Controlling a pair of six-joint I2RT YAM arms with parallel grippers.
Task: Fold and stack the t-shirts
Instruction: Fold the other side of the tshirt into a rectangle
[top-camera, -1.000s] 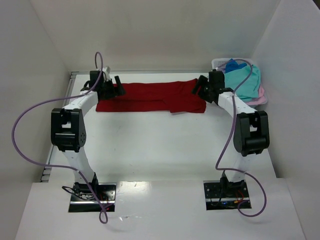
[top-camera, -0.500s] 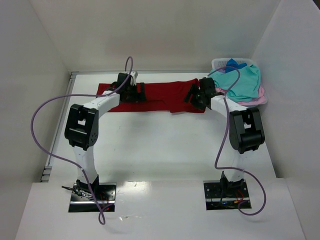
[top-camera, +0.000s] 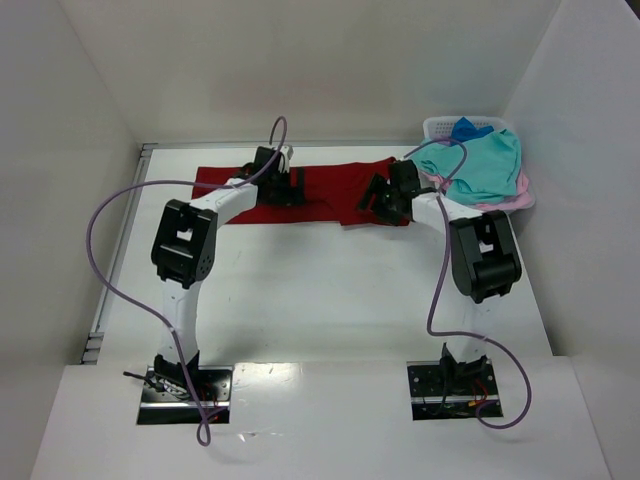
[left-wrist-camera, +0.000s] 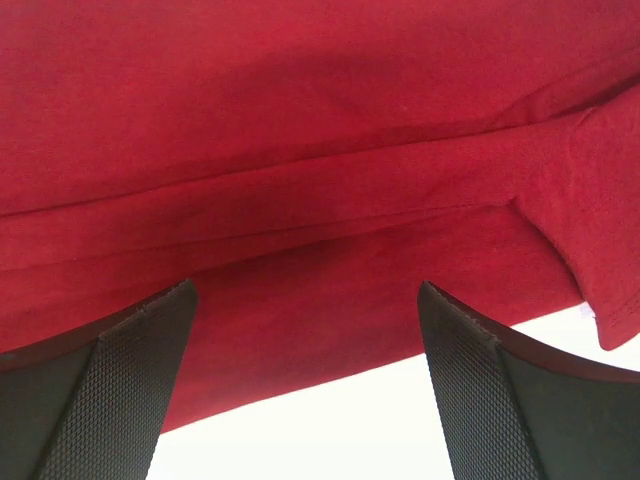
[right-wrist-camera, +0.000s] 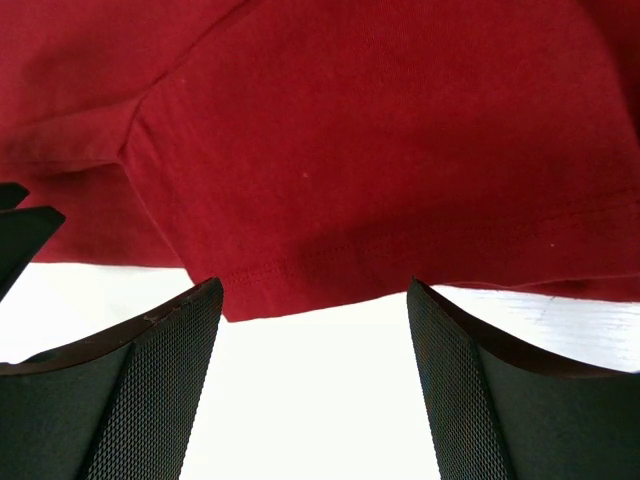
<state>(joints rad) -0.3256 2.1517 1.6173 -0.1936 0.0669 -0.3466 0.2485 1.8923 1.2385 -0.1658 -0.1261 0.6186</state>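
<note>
Left fingers stand spread wide with nothing between them, poised just over the near hem of the dark red t-shirt. Red cloth fills the gap, and a strip of white counter shows below. The right fingers are also well apart, a little less so, and empty. They hang above the shirt's near edge, where a stitched hem and a sleeve seam show. Whether either pair actually touches the cloth I cannot tell.

Seen from above, the two arm bases sit at the near edge of the counter, and a purple cable loops off each arm. Both arms reach out to the red shirt, which lies in a long flat band across the far part of the counter. The left fingers are over its middle-left stretch and the right fingers are near its right end.

Further back, in the far right corner, is a pale slotted basket. A teal t-shirt is draped over its front, a pink t-shirt peeks out beneath that, and a blue t-shirt pokes up at the top.
</note>
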